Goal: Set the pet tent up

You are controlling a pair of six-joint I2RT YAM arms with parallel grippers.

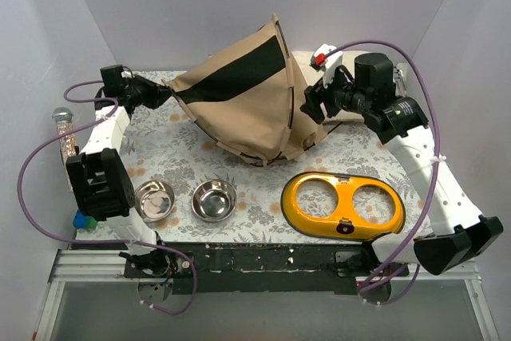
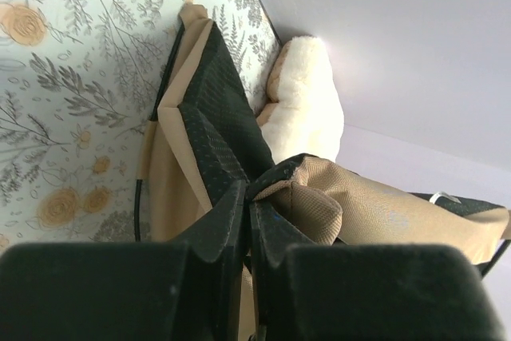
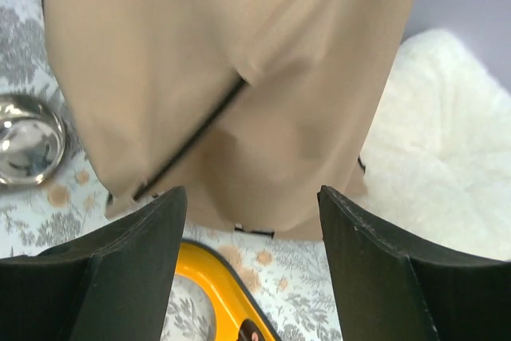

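The pet tent (image 1: 247, 105) is a tan fabric shape with a black band and thin black rods, standing tilted at the back middle of the table. My left gripper (image 1: 169, 93) is shut on the tent's left corner; the left wrist view shows its jaws (image 2: 249, 197) pinching tan fabric and black lining (image 2: 219, 133). My right gripper (image 1: 310, 105) is open just right of the tent, apart from it. In the right wrist view the tent's tan wall (image 3: 231, 77) and a black rod fill the space ahead of my open gripper (image 3: 251, 205).
A yellow two-hole bowl stand (image 1: 343, 205) lies at the front right. Two steel bowls (image 1: 156, 200) (image 1: 214, 200) sit at the front left. A cream fluffy cushion (image 3: 447, 165) lies behind the tent at the back right. White walls enclose the table.
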